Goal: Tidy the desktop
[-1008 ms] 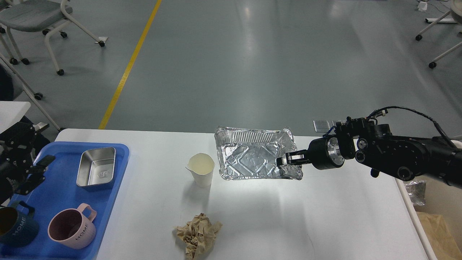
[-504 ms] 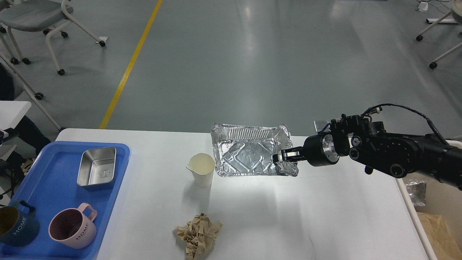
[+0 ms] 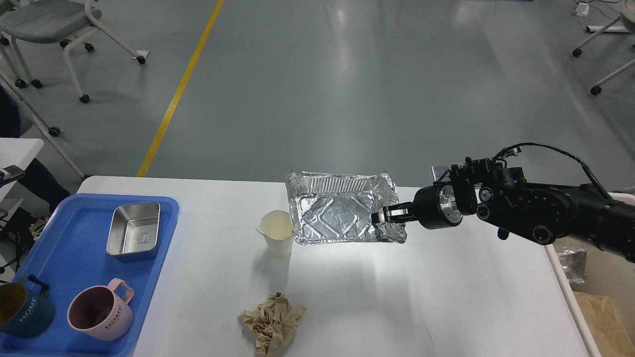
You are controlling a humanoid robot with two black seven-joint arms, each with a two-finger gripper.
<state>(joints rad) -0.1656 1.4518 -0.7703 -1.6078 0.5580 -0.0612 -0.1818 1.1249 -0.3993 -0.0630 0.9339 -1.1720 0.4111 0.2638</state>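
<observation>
Over the white counter (image 3: 397,297), which filled the lower view, the right tool (image 3: 381,216) was clamped on the foil tray's (image 3: 337,213) right rim. A paper cup (image 3: 277,238) stood just beside the tray's left edge.

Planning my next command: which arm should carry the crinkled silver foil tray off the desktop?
Right. The right pincer already pinches the crinkled silver foil tray at its right rim, lifted above the white desktop. The left arm is barely in view at the left edge.
</observation>
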